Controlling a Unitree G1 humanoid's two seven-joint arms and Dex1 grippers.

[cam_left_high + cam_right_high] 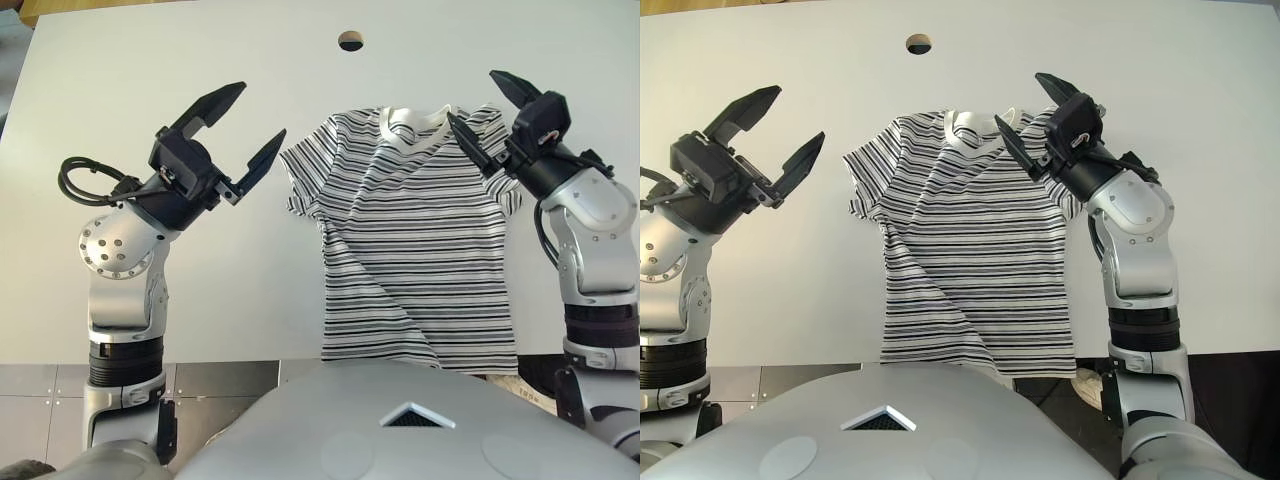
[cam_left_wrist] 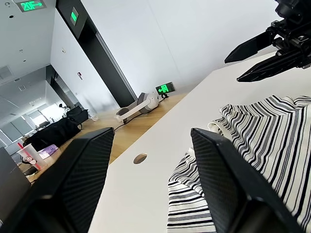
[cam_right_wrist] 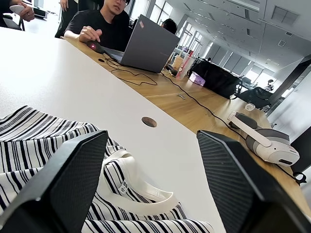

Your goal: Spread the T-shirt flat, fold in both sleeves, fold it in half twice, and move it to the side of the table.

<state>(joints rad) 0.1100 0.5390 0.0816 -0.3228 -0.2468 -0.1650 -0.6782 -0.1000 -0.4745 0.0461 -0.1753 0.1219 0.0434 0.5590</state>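
Observation:
A black-and-white striped T-shirt with a white collar lies face up on the white table, collar at the far end, hem at the near edge. Wrinkles run across its chest, and its left sleeve is bunched. My left gripper hangs open above the table just left of that sleeve, holding nothing. My right gripper is open above the shirt's right shoulder, beside the collar. The left wrist view shows the shirt with the right gripper beyond it.
A round cable hole is in the tabletop beyond the shirt's collar. Bare table stretches to the left of the shirt and behind it. The table's near edge runs just under the shirt's hem.

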